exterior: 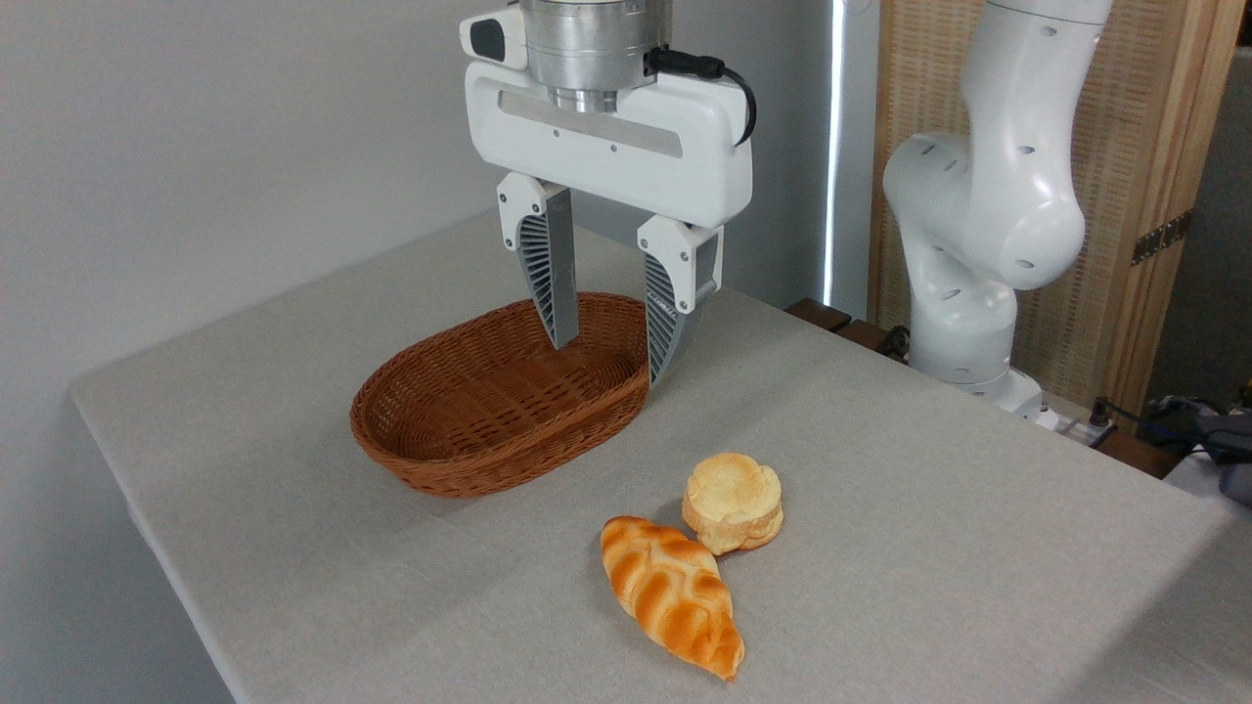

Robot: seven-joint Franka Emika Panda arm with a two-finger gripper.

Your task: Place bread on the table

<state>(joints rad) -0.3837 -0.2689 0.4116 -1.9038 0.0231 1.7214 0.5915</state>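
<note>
The bread, a braided golden-orange loaf with pointed ends, lies flat on the table near its front edge. Its upper end touches a small round flower-shaped bun. My gripper hangs well above and behind the loaf, over the right end of the brown wicker basket. Its two grey ribbed fingers are spread apart with nothing between them. The basket holds nothing that I can see.
The white arm's base and lower joints stand at the table's back right corner. A grey wall runs along the left, and a wooden slatted panel stands behind the arm. Cables and dark items lie off the table's right edge.
</note>
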